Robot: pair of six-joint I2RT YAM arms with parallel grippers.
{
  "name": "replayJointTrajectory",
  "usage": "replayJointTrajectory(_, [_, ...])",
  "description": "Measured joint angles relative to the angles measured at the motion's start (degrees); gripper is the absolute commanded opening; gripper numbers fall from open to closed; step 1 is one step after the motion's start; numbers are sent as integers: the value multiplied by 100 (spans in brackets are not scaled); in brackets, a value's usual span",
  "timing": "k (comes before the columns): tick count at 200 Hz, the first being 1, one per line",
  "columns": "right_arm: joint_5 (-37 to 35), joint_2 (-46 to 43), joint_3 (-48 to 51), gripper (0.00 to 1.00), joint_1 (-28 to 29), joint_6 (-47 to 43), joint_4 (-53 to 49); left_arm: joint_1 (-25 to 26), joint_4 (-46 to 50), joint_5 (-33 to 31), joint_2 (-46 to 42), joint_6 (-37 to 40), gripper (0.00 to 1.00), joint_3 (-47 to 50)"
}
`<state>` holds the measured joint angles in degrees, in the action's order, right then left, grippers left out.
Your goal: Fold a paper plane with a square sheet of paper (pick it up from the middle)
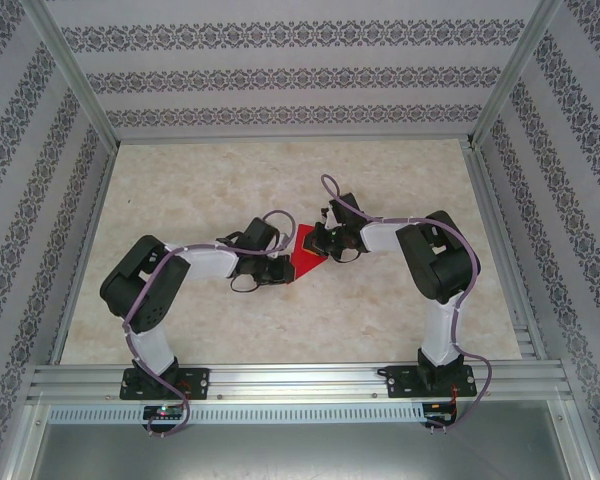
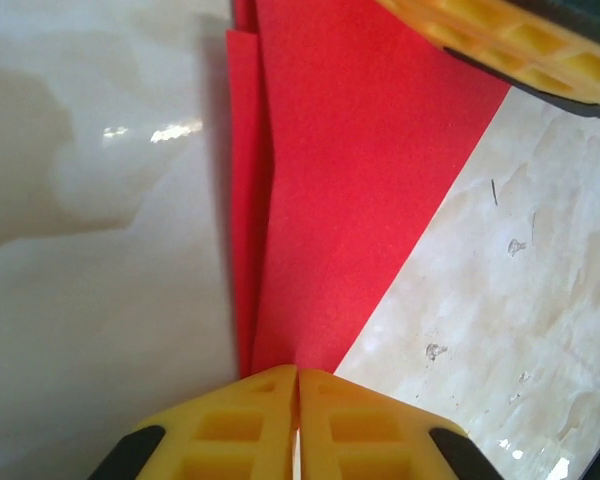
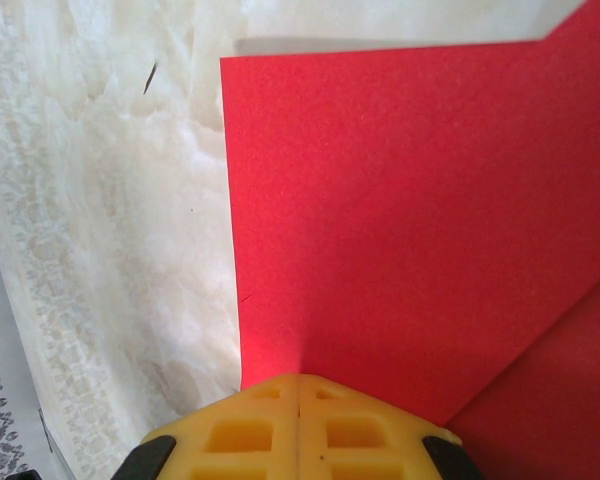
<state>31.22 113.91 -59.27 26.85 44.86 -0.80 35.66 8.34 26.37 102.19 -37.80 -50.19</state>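
The left gripper (image 2: 298,376) has its two yellow pads slightly apart, and the sheet of red paper (image 2: 350,180) runs straight to the narrow gap between them, but it is not clamped on the sheet. The right gripper (image 3: 298,384) is clenched, with a straight edge of the sheet disappearing under its fingertips. In the left wrist view a yellow finger (image 2: 500,40) of the right gripper crosses the far right corner, lying over the paper.

Outward from the pads, the sheet is no plain square. In the left wrist view a second layer shows along its left side, and in the right wrist view a diagonal flap edge runs across the near right corner, so at least one fold is in. It is not a slim dart yet.

From above, the paper lies on the pale marbled table (image 1: 230,180) near the middle, between the two wrists, which meet over it from left and right. Shadows beside its edges suggest that parts of it are lifted off the surface, though how far I cannot tell.

The sheet looks thin and light, and should be limp across a span but stiffer along a crease. It will likely crumple or tear if the two arms pull against each other. It is best taken at edges or points, close to a fold, as both grippers are placed here.
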Motion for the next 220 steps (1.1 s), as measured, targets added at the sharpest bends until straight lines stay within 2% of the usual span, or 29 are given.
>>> replayJointTrajectory(20, [0, 0, 0, 2, -2, 0, -2, 0, 133, -11, -146, -2, 7, 63])
replayJointTrajectory(70, [0, 7, 0, 3, 0, 0, 0, 4, 216, -15, -645, -225, 11, -118])
replayJointTrajectory(104, [0, 22, -13, 2, 0, 2, -9, 4, -68, -35, -291, -323, 11, -623])
replayJointTrajectory(147, [2, 28, -24, 2, 0, 0, -31, 4, -142, -33, 337, -367, 11, -684])
replayJointTrajectory(220, [4, 37, -24, 2, 0, 0, -31, 2, -105, -33, 400, -321, 10, -457])
